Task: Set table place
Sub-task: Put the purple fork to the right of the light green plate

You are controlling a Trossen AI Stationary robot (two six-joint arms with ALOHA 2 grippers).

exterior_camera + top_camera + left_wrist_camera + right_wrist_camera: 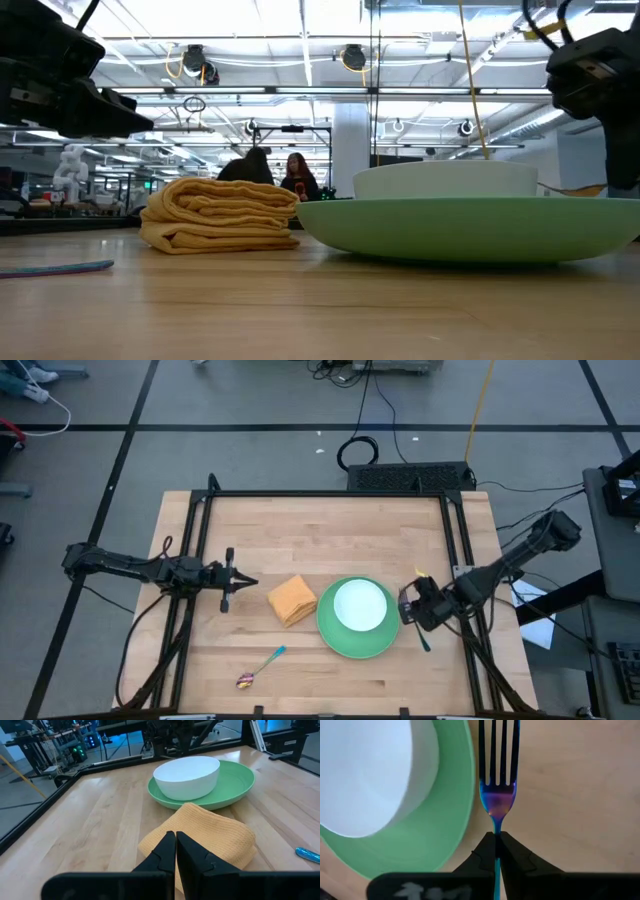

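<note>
A green plate [345, 640] lies on the wooden table with a white bowl [360, 605] standing in it. A folded orange napkin [292, 600] lies flat just left of the plate. The teal-handled spoon [262, 665] rests on the table near the front edge. My right gripper [412, 608] hovers at the plate's right rim, shut on the fork [498, 765], whose tines show beside the plate [445, 820]. My left gripper [245, 582] is shut, holds nothing, and stands left of the napkin [210, 835]. My right gripper pinches the fork's thin neck [496, 826], just behind the tines, between its two fingertips. The fork lies about level across the fingers: its tines stick out to one side and its teal handle [496, 875] to the other. The fingers slant down from the table's right.
Black frame rails [200, 560] run along the table's left, right and far sides. Bare wood lies in front of the plate and napkin and toward the far edge. Beyond the table, people sit in the room [290, 175].
</note>
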